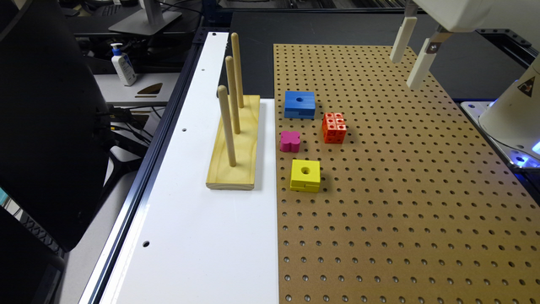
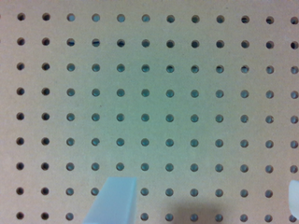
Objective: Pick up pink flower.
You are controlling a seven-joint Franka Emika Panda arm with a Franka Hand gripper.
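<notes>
the tool (image 1: 408, 69) hangs spread and empty above the pegboard (image 1: 400, 190), well apart from the pink flower (image 1: 290, 141); a yellow warning triangle (image 1: 527, 86) marks the arm base, no readable writing.

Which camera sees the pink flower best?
The exterior view. There the pink flower sits in plain sight on the pegboard, between the blue block and the yellow block. The wrist view looks down at bare pegboard holes past the open gripper, so it gives nothing of the flower.

4 blocks (image 1: 300, 104), 3 pegs (image 1: 226, 125), 1 bottle (image 1: 123, 64)
</notes>
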